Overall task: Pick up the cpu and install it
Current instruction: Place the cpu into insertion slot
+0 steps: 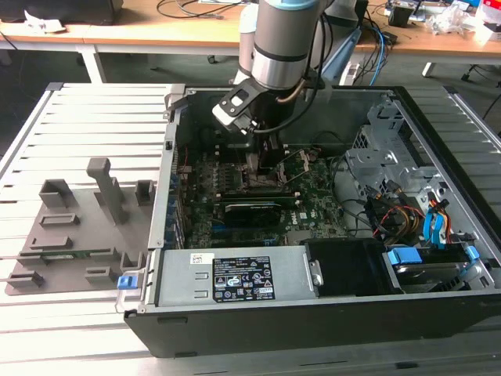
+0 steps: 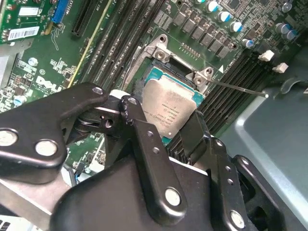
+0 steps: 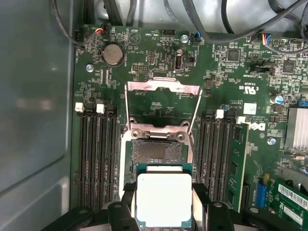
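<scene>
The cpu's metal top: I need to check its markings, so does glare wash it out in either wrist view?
In the first wrist view the cpu glares almost white, its print lost; in the second wrist view the cpu is evenly lit, dark print lines showing on grey.

The black metal gripper (image 2: 163, 120) hides part of the silvery-grey square cpu (image 2: 169, 111). Picture edges crop the gripper.
</scene>
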You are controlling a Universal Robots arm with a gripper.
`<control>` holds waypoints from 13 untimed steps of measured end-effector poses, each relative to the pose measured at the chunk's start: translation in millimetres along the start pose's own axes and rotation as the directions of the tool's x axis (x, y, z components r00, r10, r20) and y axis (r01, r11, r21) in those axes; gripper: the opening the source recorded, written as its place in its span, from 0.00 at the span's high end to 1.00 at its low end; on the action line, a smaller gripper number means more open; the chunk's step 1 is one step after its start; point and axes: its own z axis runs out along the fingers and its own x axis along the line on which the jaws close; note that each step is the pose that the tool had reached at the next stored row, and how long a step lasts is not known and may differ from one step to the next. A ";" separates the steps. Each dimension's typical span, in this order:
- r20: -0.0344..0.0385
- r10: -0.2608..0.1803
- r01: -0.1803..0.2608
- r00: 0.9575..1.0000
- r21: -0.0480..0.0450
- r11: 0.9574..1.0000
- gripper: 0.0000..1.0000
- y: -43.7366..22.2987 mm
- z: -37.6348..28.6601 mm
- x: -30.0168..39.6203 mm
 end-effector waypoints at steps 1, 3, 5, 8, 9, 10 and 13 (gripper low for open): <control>0.000 0.000 0.000 1.000 0.000 1.000 0.45 0.0 1.0 0.0; 0.000 0.000 0.000 1.000 0.000 1.000 0.45 0.1 2.9 -0.1; 0.000 0.000 0.000 1.000 0.000 1.000 0.45 0.2 4.1 0.0; 0.000 0.000 0.000 1.000 0.000 1.000 0.45 0.3 6.6 0.0; 0.000 0.000 0.000 1.000 0.000 1.000 0.45 0.5 8.5 0.0; 0.000 0.000 0.000 1.000 0.000 1.000 0.45 0.6 10.3 0.0; 0.000 0.000 0.000 1.000 0.000 1.000 0.45 0.9 16.2 1.2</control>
